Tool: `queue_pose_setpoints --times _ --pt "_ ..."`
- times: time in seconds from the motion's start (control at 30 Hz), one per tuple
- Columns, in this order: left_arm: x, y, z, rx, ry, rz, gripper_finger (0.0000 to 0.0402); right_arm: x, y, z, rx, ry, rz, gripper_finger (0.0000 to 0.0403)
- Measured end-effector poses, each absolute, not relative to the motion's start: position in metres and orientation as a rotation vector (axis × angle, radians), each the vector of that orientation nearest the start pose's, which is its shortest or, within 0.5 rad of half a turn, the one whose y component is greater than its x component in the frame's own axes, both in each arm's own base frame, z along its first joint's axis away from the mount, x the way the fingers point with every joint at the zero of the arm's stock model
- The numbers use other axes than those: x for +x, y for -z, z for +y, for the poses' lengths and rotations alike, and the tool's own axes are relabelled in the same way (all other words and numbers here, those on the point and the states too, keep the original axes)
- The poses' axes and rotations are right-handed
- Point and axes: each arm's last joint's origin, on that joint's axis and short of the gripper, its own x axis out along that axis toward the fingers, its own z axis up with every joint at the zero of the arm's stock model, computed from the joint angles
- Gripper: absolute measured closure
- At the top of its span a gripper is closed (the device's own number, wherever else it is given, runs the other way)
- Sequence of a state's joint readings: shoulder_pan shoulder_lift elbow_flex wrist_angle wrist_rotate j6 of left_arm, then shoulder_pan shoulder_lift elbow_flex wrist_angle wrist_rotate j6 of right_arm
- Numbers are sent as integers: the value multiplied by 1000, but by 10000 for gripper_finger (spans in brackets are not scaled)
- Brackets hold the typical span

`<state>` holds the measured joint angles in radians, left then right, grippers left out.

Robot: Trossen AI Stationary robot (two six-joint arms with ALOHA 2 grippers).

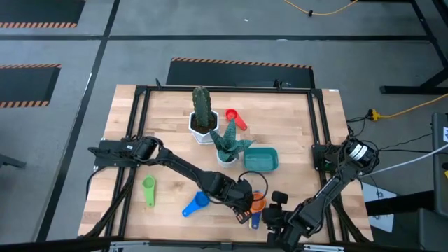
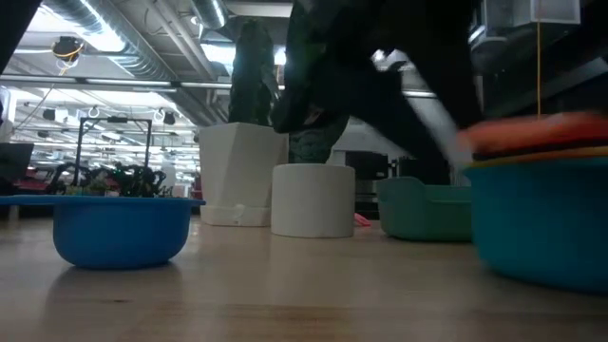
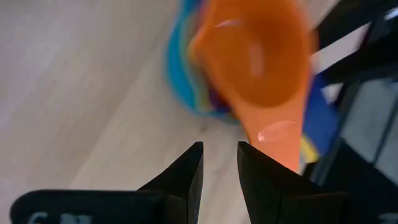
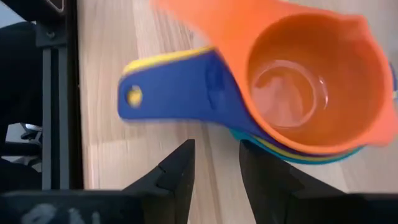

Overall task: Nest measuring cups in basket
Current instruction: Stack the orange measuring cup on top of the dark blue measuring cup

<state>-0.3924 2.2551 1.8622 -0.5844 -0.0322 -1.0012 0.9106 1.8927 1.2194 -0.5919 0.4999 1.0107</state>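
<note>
A stack of nested measuring cups [image 1: 257, 206] sits on the wooden tabletop [image 1: 280, 133] near its front edge, an orange cup [image 4: 311, 87] on top, with yellow, teal and dark blue cups beneath it; the dark blue handle [image 4: 180, 93] sticks out to one side; the left gripper [image 1: 245, 203] hovers just beside this stack, its fingers [image 3: 186, 180] a little apart and holding nothing; the right gripper [image 1: 276, 213] is close on the stack's other side, its fingers [image 4: 177, 171] likewise parted and empty; the teal basket [image 1: 261, 159] stands apart from the stack, just beside a small white plant pot [image 1: 227, 157]; a green cup [image 1: 148, 187] and a light blue cup [image 1: 196, 203] lie separately on the tabletop; a red cup [image 1: 235, 117] lies behind, near the white cactus pot [image 1: 203, 129].
</note>
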Motion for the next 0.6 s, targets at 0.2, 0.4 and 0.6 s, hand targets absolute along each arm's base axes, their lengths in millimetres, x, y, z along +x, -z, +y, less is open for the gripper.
queue_pose_setpoints --times 0.2,0.4,0.6 --pt "456 -192 -190 -736 -154 988 310 243 -161 272 107 137 968 273" --pt "457 -193 -190 -744 -145 972 310 250 -162 272 124 113 939 273" --pt "456 -193 -190 -757 -106 1019 310 250 -162 272 124 105 958 273"
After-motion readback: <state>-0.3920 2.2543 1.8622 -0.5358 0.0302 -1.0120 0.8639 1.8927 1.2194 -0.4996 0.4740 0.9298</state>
